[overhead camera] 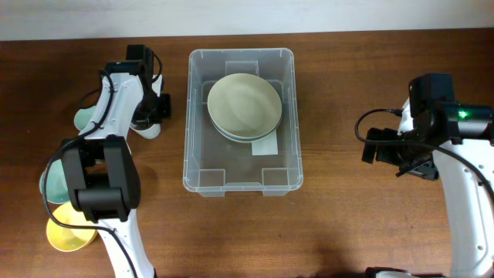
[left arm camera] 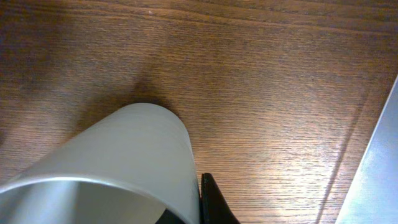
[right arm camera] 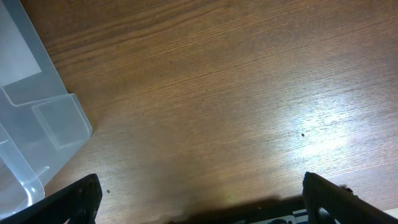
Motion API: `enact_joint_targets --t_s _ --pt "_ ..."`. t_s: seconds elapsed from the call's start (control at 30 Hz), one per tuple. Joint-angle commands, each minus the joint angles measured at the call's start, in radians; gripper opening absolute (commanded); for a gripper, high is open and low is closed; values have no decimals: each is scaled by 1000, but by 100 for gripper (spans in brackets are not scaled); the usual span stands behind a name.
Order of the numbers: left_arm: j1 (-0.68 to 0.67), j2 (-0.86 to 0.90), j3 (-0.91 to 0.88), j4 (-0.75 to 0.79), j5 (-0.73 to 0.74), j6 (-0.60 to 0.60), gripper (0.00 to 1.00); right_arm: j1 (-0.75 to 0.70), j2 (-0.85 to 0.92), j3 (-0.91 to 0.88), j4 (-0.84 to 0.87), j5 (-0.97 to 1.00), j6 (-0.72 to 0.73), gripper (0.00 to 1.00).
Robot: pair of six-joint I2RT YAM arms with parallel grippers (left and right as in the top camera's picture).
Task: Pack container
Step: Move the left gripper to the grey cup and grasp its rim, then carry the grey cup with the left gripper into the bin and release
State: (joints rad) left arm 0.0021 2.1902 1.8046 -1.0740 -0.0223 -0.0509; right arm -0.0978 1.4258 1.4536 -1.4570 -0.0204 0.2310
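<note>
The clear plastic container (overhead camera: 202,147) stands at the table's middle, holding stacked pale green bowls (overhead camera: 243,104) at its far end above a white label (overhead camera: 266,147). My left gripper (overhead camera: 152,114) is left of the container, shut on the rim of a white cup (overhead camera: 147,129). In the left wrist view one black finger (left arm camera: 214,202) presses the cup's (left arm camera: 118,155) outer wall, and the container's edge (left arm camera: 379,168) shows at right. My right gripper (overhead camera: 384,150) hovers open and empty right of the container. Its fingers (right arm camera: 202,208) are wide apart, with the container's corner (right arm camera: 43,118) at left.
A pale green cup (overhead camera: 83,117) sits left of the left gripper. A teal bowl (overhead camera: 52,184) and a yellow bowl (overhead camera: 68,235) sit at the front left, partly under the left arm's black joint (overhead camera: 100,177). Bare wood lies between the container and the right arm.
</note>
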Motion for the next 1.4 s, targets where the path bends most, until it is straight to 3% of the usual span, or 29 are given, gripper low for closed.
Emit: enact_joint_targets --t_s 0.0,0.23,0.5,0.83,1.07,1.27,1.37 --pt "2 5 16 -4 -27 0 1 -7 -10 -6 0 6 -7 99" --pt "-9 -21 135 -101 -23 0 0 -34 -11 5 35 63 -7 99" --pt "-80 -127 417 -276 -18 0 0 -204 -11 19 34 6 -7 99" --pt "-362 -182 488 -453 80 0 0 -249 -11 18 33 -3 -7 99" --pt "-574 -176 488 -474 82 18 0 -249 -11 18 32 -4 -7 99" --pt "-655 -174 487 -475 49 -163 1 -249 -11 18 29 -14 -7 99" --pt "-670 -164 487 -481 58 -310 1 -249 -11 18 26 -14 -8 99"
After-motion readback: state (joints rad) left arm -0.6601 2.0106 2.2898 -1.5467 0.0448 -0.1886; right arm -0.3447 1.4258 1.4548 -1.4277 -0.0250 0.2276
